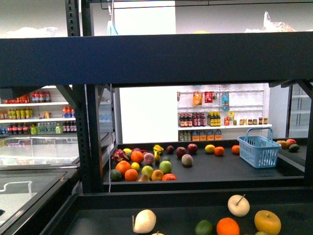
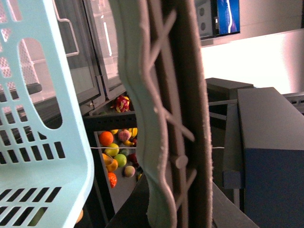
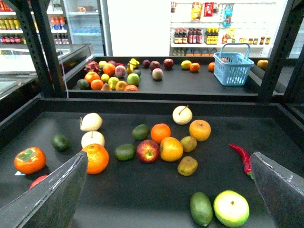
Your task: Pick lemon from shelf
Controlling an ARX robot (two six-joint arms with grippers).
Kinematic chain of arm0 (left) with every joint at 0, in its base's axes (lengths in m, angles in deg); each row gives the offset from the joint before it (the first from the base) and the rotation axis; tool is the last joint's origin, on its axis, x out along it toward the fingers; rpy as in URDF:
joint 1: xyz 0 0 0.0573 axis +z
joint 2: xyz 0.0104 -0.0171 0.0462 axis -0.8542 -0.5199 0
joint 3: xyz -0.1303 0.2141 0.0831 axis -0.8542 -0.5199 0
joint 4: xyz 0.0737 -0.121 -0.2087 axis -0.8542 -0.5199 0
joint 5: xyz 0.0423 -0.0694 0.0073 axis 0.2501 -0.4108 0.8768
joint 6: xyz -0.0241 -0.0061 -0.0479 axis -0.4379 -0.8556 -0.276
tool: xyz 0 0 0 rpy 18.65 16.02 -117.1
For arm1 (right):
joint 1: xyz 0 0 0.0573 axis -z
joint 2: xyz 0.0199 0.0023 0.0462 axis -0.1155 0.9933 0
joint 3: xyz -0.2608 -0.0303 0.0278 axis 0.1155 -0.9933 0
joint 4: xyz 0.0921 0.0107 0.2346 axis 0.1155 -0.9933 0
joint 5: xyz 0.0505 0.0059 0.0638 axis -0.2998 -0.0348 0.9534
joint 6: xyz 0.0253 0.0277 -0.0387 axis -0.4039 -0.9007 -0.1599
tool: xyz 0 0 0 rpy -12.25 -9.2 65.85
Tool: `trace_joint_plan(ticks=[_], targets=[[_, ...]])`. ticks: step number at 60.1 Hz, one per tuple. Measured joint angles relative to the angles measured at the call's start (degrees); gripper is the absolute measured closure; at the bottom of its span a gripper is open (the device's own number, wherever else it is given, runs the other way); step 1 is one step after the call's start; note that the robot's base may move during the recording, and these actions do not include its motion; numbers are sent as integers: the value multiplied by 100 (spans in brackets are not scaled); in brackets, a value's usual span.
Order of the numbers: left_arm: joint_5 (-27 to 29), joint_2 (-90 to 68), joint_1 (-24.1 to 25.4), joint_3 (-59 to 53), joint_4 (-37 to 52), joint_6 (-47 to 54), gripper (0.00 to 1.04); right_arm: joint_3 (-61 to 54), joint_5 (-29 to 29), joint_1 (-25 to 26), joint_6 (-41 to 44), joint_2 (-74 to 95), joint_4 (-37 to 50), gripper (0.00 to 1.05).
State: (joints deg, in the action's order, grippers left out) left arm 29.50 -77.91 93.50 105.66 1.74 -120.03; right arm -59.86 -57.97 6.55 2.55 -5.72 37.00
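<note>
The lemon (image 3: 90, 122), a pale-yellow oval fruit, lies on the near tray of the black shelf (image 3: 142, 105). My right gripper (image 3: 164, 199) hangs open over the front of that tray with nothing between its fingers (image 3: 47, 194). My left gripper (image 2: 111, 71) is shut on a light-blue basket (image 2: 38, 118). The basket's handle (image 2: 164, 118) fills the middle of that view, and the grip itself is hidden.
Around the lemon lie a pale apple (image 3: 92, 138), an orange (image 3: 97, 158), limes (image 3: 125, 152), a persimmon (image 3: 29, 160) and a red chili (image 3: 241, 154). A farther shelf tray (image 1: 215, 169) carries more fruit and a second blue basket (image 1: 259, 151). Shelf posts (image 1: 88, 137) stand to the left.
</note>
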Motion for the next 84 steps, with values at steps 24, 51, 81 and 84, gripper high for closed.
trace_joint_plan(ticks=[24,51,81,84], targets=[[-24,-151,-66,-715,1451,-328,97,0,0,0,0,0,2,2],[-437,-225,92,-804,955,149,18,2,0,0,0,0,2,2],[-651,452,308,-802,302,306,8,0,0,0,0,0,0,2],[-651,533,313,-802,192,306,8,0,0,0,0,0,0,2]])
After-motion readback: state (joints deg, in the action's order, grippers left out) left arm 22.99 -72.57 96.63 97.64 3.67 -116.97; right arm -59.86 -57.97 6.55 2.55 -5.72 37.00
